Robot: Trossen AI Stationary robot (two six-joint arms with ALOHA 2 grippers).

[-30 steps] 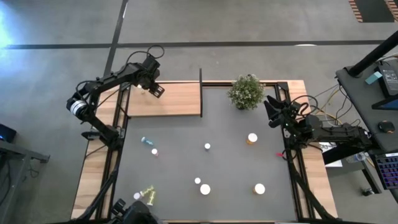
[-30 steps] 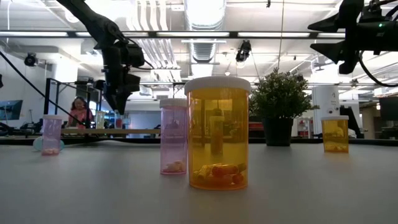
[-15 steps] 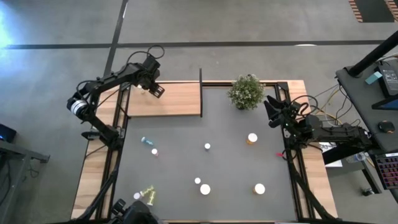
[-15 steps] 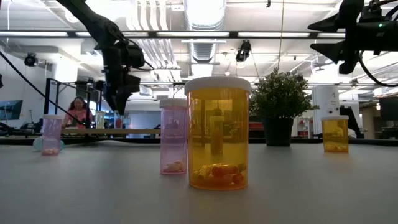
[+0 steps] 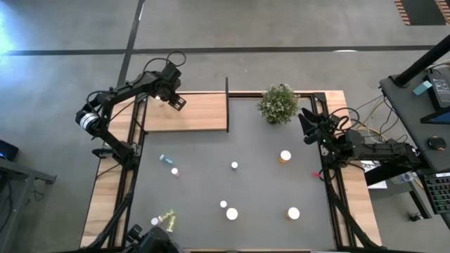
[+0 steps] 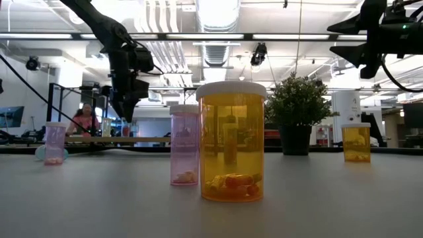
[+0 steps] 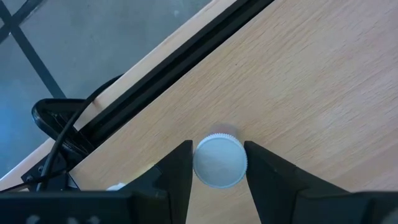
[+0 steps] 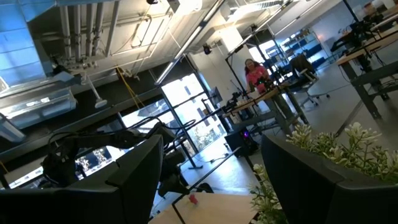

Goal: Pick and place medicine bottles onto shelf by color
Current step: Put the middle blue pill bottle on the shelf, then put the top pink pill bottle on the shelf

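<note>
The left pincer (image 7: pixel 217 163) hangs over the far left end of the wooden shelf (image 5: pixel 200 112), its two fingers closed on each side of a small white-capped bottle (image 7: pixel 219 160) standing on the board, gripping it. The right pincer (image 5: pixel 307 124) waits in the air beside the potted plant (image 5: pixel 279 102), fingers wide apart. A big orange medicine bottle (image 6: pixel 232 141) and a pink bottle (image 6: pixel 184 145) stand on the grey counter (image 5: pixel 204 190); no writing can be read.
</note>
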